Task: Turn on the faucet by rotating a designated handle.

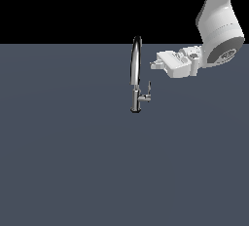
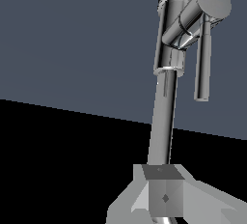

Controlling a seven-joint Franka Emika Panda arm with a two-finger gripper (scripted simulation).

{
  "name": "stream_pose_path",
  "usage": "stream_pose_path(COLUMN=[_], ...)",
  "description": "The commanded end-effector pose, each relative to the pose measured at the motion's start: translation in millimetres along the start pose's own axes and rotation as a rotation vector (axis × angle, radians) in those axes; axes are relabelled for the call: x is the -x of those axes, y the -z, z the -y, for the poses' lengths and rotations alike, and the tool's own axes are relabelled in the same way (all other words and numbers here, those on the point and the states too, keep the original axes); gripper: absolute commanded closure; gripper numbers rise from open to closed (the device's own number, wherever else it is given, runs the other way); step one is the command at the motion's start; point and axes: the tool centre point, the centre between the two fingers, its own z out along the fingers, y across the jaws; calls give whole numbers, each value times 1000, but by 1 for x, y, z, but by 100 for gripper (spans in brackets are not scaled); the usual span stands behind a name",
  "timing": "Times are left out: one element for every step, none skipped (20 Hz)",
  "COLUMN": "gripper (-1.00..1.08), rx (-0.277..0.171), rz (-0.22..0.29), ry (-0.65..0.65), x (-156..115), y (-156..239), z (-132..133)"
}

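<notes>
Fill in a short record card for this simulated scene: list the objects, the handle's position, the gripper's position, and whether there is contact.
objects: shiny chrome gooseneck faucet; small chrome lever handle; white robot gripper
surface: flat grey-blue ground
handle position: on a side stub of the faucet's base, toward the exterior view's right
gripper position: above the handle, beside the spout
gripper state: cannot tell
contact: none visible

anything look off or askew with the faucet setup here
Nothing stands out. The faucet stands upright on the plain surface, its handle intact on the side stub with the tip up. The tool hangs apart from it, beside the spout.
</notes>
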Motion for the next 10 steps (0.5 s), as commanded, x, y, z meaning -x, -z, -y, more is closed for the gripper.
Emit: stream_pose_path(gripper=[108,108,108,108,108,108,108,108,108,108], rx=[-47,-63,-79,-93,-107,-120,-131,-141,-149,-156], rz=[43,58,72,86,98,109,120,128,136,143], ry=[-48,-65,-81,-96,-110,-123,-135,-145,-154,-161], x=[-21,-28,-35,-42,-48,-54,-59,-64,-67,-71], y=[-3,-4,-6,-7,-9,-10,-11,-13,-14,-15], z=[2,2,2,2,2,1,1,1,1,1])
